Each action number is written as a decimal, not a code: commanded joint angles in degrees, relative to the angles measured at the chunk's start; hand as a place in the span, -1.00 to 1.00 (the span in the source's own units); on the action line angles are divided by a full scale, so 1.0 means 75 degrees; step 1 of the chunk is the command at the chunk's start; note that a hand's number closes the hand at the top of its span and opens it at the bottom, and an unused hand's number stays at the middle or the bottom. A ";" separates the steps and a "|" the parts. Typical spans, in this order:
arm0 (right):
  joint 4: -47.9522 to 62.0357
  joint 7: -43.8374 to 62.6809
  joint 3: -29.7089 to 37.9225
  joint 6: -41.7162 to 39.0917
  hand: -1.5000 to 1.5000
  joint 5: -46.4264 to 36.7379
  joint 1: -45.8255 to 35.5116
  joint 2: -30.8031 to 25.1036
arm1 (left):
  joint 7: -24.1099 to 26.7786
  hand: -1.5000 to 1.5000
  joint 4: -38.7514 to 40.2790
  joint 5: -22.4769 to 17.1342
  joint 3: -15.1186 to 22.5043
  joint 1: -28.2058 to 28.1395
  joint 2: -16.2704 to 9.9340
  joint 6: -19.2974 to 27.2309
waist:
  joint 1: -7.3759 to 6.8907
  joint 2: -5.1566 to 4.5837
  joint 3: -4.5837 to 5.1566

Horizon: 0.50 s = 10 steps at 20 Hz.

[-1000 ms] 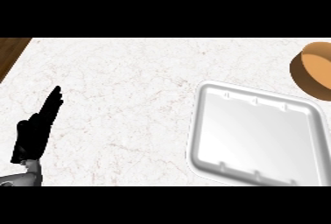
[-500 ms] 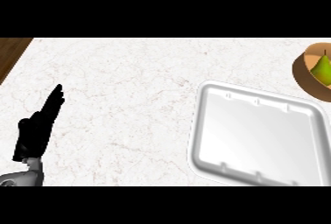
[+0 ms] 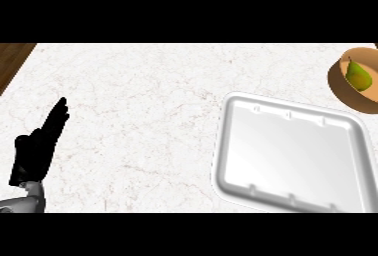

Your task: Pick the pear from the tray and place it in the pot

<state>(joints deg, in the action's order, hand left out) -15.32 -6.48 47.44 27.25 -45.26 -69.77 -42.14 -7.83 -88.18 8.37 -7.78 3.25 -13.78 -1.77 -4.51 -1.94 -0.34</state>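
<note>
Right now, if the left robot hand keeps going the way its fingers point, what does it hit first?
Nothing that shows. The left robot hand points up and slightly right over bare counter; the tray and pot lie well off that line. Its height is unclear.

Left of the white tray [image 3: 291, 155] the marble counter [image 3: 148, 110] lies open as far as the resting left hand [image 3: 38, 147], while the pot [image 3: 356, 80] stands just beyond the tray's far right corner.
</note>
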 commanded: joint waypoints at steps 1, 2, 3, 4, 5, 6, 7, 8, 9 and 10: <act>0.0104 -0.0533 0.0420 -0.0300 -1.00 0.0593 0.0054 0.0034 | 0.0212 0.00 0.0074 0.0109 0.0001 -0.0228 0.0089 0.0121 | 0.0146 0.0079 0.0021; 0.0158 -0.0334 0.0404 -0.0470 -1.00 0.0584 -0.0092 -0.0187 | 0.0150 0.00 -0.0066 -0.0043 -0.0094 -0.0418 -0.0131 -0.0157 | 0.0099 0.0085 0.0022; 0.0189 -0.0434 0.0393 -0.0534 -1.00 0.0663 0.0003 -0.0012 | -0.0246 0.00 -0.0236 -0.0054 -0.0057 -0.0252 0.0032 -0.0006 | 0.0198 0.0123 0.0024; 0.0156 -0.0803 0.0607 -0.0714 -1.00 0.0942 0.0111 0.0029 | -0.0156 0.00 -0.0002 0.0200 0.0054 -0.0114 0.0145 0.0217 | 0.0243 0.0107 0.0022; 0.0144 -0.0637 0.0616 -0.0918 -1.00 0.1009 0.0154 -0.0157 | 0.0248 0.00 0.0169 -0.0059 -0.0342 -0.0380 -0.0256 -0.0111 | 0.0295 0.0147 0.0032; 0.0103 -0.0960 0.0602 -0.0941 -1.00 0.1066 0.0413 -0.0140 | 0.0405 0.00 0.0102 -0.0056 -0.0296 -0.0501 -0.0125 -0.0051 | 0.0306 0.0151 0.0031; -0.0047 -0.1123 0.0826 -0.1357 -1.00 0.1400 0.0600 -0.0240 | 0.0266 0.00 -0.0115 -0.0114 -0.0265 -0.0726 -0.0013 -0.0037 | 0.0442 0.0223 0.0034; -0.0055 -0.1027 0.0630 -0.1294 -1.00 0.1292 0.0696 -0.0249 | -0.0250 0.00 -0.0593 -0.0077 -0.0236 -0.0650 -0.0016 0.0039 | 0.0412 0.0217 0.0033; -0.0149 -0.1079 0.0696 -0.1468 -1.00 0.1485 0.0695 -0.0235 | 0.0009 0.00 -0.0014 0.0021 -0.0284 -0.0350 0.0015 0.0147 | 0.0482 0.0216 0.0038; -0.0293 -0.1015 0.0675 -0.1183 -1.00 0.1561 0.0790 -0.0073 | -0.0146 0.00 -0.0531 0.0191 0.0031 -0.0778 0.0168 0.0133 | 0.0476 0.0238 0.0039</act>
<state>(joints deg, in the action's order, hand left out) -15.78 -12.96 51.91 19.41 -36.44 -66.03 -43.21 -7.78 -89.67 8.54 -8.92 -0.44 -13.68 -1.38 -1.80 -0.59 -0.11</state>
